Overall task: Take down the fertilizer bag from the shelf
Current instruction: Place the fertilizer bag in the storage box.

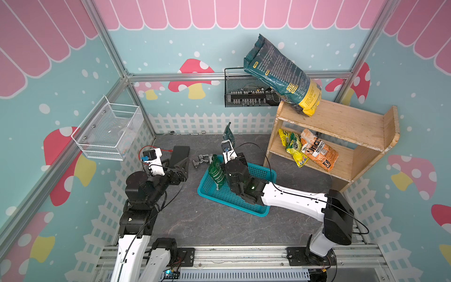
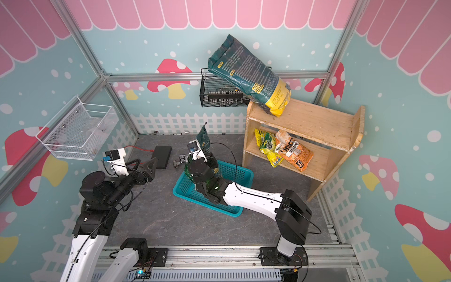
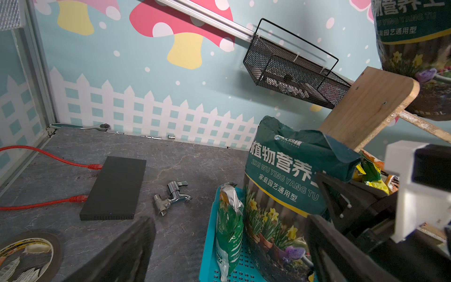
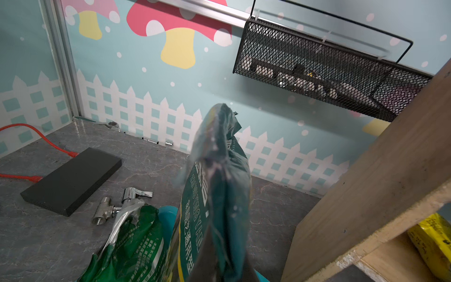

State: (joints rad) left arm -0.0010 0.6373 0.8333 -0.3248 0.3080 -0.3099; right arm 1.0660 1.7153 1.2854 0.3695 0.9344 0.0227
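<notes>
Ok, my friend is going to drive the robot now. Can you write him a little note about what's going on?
Left gripper: open and empty, near the black box.
Right gripper: shut on the dark teal fertilizer bag, holding it upright.
Where things are: that bag is down in the teal basket, beside a small green bag. I cannot tell if it rests on the bottom. The shelf has a big teal bag leaning on top, and a yellow bag and an orange bag on the lower tier.
Done: one bag is off the shelf.
Left: let go and pull the arm away.
</notes>
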